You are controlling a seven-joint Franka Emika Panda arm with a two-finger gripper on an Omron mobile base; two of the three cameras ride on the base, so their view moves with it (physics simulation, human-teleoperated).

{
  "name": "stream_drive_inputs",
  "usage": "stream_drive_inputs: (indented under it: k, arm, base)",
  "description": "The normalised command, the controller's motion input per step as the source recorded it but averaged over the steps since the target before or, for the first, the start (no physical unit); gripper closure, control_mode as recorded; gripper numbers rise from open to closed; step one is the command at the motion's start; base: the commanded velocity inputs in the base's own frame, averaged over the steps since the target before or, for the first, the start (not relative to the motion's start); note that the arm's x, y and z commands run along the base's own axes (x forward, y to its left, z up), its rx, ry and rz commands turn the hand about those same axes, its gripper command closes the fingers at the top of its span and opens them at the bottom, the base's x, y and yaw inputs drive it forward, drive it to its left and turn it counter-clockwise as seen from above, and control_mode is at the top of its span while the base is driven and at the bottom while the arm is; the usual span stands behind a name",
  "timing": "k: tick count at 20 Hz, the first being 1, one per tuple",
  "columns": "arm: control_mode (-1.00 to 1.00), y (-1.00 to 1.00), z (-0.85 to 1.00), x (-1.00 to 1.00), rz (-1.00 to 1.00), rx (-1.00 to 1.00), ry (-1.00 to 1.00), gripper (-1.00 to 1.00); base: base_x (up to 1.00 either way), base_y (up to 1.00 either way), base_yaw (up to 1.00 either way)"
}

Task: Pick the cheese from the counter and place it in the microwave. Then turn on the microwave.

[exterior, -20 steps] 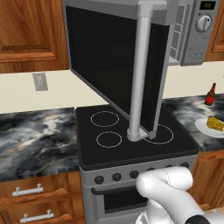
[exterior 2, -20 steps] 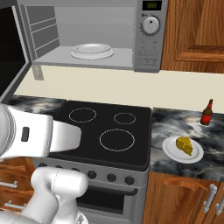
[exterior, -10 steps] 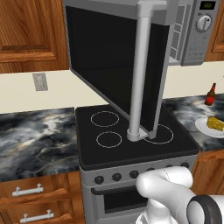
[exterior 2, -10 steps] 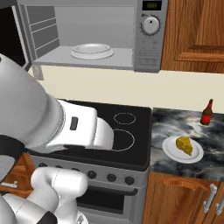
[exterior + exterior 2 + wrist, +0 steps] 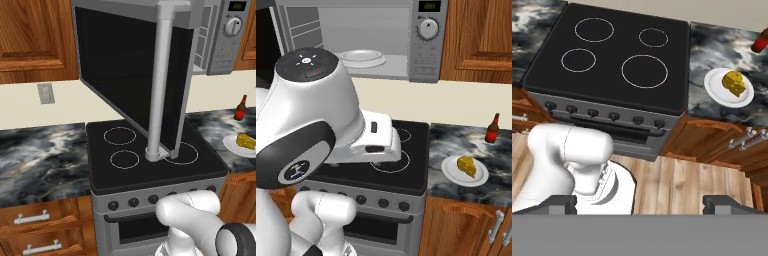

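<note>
the cheese lay untouched on a white plate on the tabletop just right of the stovetop, near its front edge, with a brown bottle nearer the back edge. the microwave stood open above, so the step in hand looked like the reach for the cheese. the fingers showed wide apart and held nothing; the next move called for lowering them over the cheese.
</note>
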Motion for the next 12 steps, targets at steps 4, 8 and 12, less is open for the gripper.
stream_drive_inputs:
  k: [4, 8, 12]
  arm:
    - [-1.00, -0.24, -0.23, 0.28, 0.11, 0.00, 0.08, -1.00]
    - [-1.00, -0.38, -0.13, 0.24, 0.07, 0.00, 0.00, -1.00]
    - [-1.00, -0.33, -0.11, 0.36, 0.04, 0.00, 0.00, -1.00]
  base:
    - [0.00, 0.00, 0.00]
    - [0.00, 0.00, 0.00]
    - [0.00, 0.00, 0.00]
